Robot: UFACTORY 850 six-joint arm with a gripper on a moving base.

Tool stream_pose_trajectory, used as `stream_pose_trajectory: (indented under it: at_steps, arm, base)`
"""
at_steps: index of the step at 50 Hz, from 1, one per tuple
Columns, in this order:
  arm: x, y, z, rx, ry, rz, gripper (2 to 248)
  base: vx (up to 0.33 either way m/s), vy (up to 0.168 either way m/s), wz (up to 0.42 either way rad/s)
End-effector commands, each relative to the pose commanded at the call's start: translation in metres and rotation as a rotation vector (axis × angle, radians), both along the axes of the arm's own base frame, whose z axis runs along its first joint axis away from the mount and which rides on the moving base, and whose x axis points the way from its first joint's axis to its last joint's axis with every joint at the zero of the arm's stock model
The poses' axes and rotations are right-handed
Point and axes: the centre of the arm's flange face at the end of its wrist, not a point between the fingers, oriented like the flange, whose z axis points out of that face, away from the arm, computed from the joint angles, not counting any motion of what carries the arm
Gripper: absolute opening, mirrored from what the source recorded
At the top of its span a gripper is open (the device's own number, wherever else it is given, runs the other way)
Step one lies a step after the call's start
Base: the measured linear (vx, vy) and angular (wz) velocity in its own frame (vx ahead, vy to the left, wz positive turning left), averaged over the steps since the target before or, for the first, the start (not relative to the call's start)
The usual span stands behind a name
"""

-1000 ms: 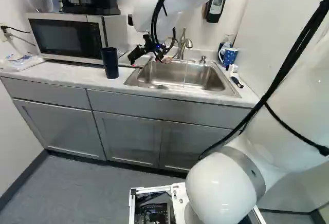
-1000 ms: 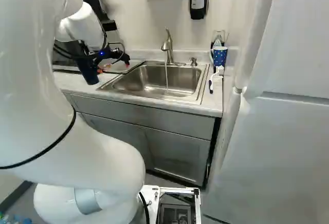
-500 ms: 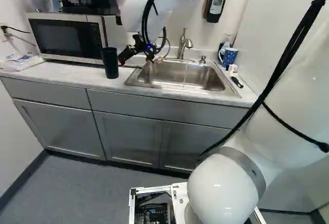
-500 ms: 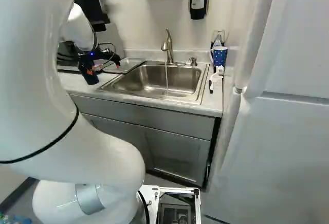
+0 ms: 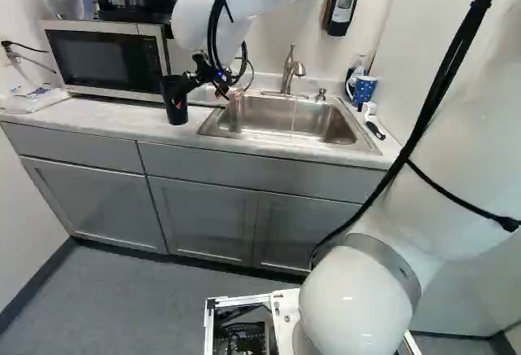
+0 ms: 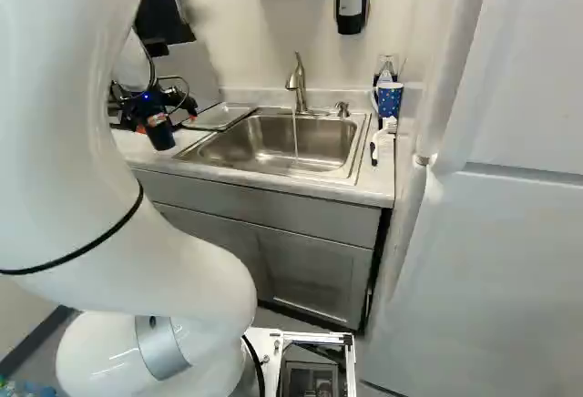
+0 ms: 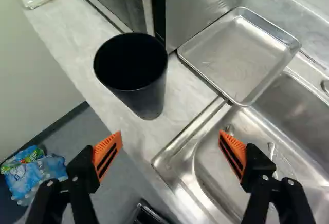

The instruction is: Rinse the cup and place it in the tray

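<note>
A black cup (image 7: pixel 146 98) stands upright on the pale counter (image 7: pixel 79 39), beside the microwave (image 5: pixel 106 58) and near the sink (image 6: pixel 273 156), as the robot's gripper (image 7: pixel 170 144) points toward it with nothing in its grasp. The two fingers are spread wide, their orange pads (image 7: pixel 108 156) short of the cup, which sits ahead of them. Water (image 6: pixel 294 133) runs from the faucet (image 6: pixel 299 85) into the sink, and the metal tray (image 7: pixel 231 57) lies flat against the sink's edge. The cup looks like smooth, fairly stiff plastic, probably light and empty, though its dark inside hides the bottom from the wrist view. It tapers toward the base, so the likely best hold is a level grip from two opposite sides, around the middle of the wall, leaving the mouth free for rinsing. A squeeze too near the rim could bend the wall; one too low could let the top tip. Dry, it should sit well against the pads; wet, it may turn slick and slide, calling for a firm but measured grip on the way to the tray. Reaching the cup appears to be the step in hand, with rinsing and placing ahead.
</note>
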Motion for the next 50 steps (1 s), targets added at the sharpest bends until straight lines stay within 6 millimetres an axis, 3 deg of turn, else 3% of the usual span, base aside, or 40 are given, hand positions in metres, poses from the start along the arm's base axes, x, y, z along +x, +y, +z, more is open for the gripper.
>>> stream_pose_trajectory:
  at_steps: [18, 50]
  arm:
    - [-0.019, 0.012, 0.002, 0.059, -0.018, 0.020, 247]
    - [0.001, 0.018, -0.020, 0.146, -0.003, -0.055, 247]
  base:
    - [0.000, 0.000, 0.000]
    - [0.000, 0.000, 0.000]
